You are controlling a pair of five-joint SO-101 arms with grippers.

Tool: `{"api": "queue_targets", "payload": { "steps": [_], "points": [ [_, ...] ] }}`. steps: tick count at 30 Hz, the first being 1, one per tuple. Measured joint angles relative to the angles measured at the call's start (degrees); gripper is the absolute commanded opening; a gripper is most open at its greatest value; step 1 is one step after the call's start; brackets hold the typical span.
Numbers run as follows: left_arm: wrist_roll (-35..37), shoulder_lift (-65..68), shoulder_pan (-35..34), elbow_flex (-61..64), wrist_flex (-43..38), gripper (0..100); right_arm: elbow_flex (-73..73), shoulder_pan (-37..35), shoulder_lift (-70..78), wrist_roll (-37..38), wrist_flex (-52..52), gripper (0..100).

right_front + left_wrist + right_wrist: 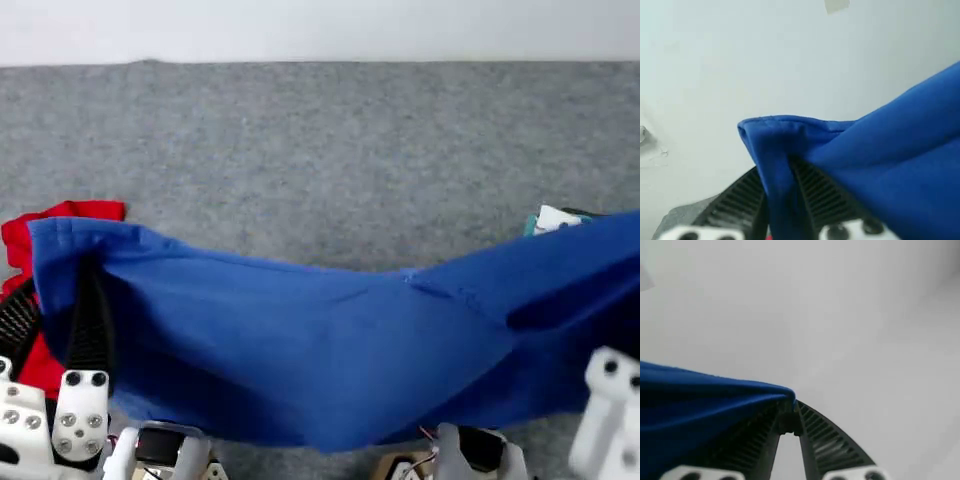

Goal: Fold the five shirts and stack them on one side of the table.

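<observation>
A blue shirt [300, 350] hangs stretched above the near edge of a grey table [320, 150]. The left gripper [776, 167] is clamped on the shirt's left corner. The right gripper [790, 412] pinches its right corner at the fingertips. A red shirt [40, 230] lies at the near left, partly behind the blue one. Something small, teal and white [550, 218], possibly more clothing, peeks out on the right.
</observation>
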Motion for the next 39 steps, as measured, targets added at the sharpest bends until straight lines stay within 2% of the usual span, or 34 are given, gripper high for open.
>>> {"api": "queue_targets", "payload": {
  "steps": [6,13,20,25,32,34,39],
  "points": [
    [0.0,3.78,0.0,9.58,-5.71,0,12.04,-0.09,3.96,0.0,0.0,1.0],
    [0.0,8.88,0.0,28.57,-22.77,0,28.04,-6.24,13.36,0.0,-1.05,1.0],
    [0.0,18.11,-4.48,46.42,-46.68,0,40.09,-8.26,22.42,-1.67,-16.44,1.0],
    [0.0,29.1,-6.95,48.09,-59.52,0,42.29,-10.9,29.45,-2.37,-26.11,1.0],
    [0.0,42.2,-7.03,47.3,-61.1,0,42.64,-14.77,36.13,-2.55,-26.2,1.0],
    [0.0,42.55,-7.21,47.21,-58.9,0,42.64,-15.65,38.07,-3.78,-23.12,1.0],
    [0.0,42.55,-7.3,47.21,-47.47,0,42.64,-19.08,43.08,-13.71,-11.34,1.0]
  ]
}}
